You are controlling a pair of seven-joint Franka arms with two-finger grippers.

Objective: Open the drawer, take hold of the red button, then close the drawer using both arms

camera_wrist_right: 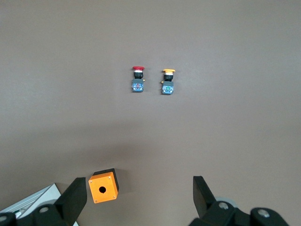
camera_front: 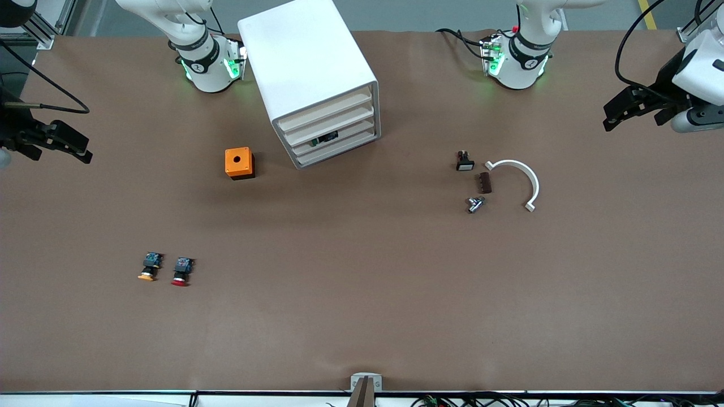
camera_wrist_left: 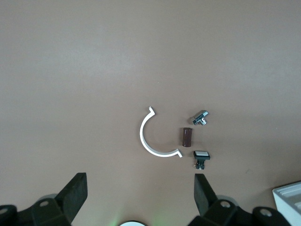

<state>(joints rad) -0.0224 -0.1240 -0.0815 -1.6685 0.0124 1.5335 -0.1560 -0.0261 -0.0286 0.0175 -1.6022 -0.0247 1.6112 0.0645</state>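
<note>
The white cabinet (camera_front: 308,68) stands on the table between the two arm bases, and its corner shows in both wrist views (camera_wrist_left: 289,197) (camera_wrist_right: 28,200). All its stacked drawers (camera_front: 331,133) sit pushed in; something dark shows in a slot between two fronts. The red-capped button (camera_front: 181,271) (camera_wrist_right: 138,78) lies on its side toward the right arm's end, nearer the front camera. My right gripper (camera_front: 62,154) (camera_wrist_right: 140,195) hangs open and empty over the table's edge at that end. At the left arm's end my left gripper (camera_front: 630,118) (camera_wrist_left: 141,193) is also open and empty.
A yellow-capped button (camera_front: 149,267) lies beside the red one. An orange cube with a hole (camera_front: 239,163) sits beside the cabinet. Toward the left arm's end lie a white half ring (camera_front: 520,175), a brown block (camera_front: 485,182), a metal fitting (camera_front: 475,203) and a small white-capped switch (camera_front: 465,163).
</note>
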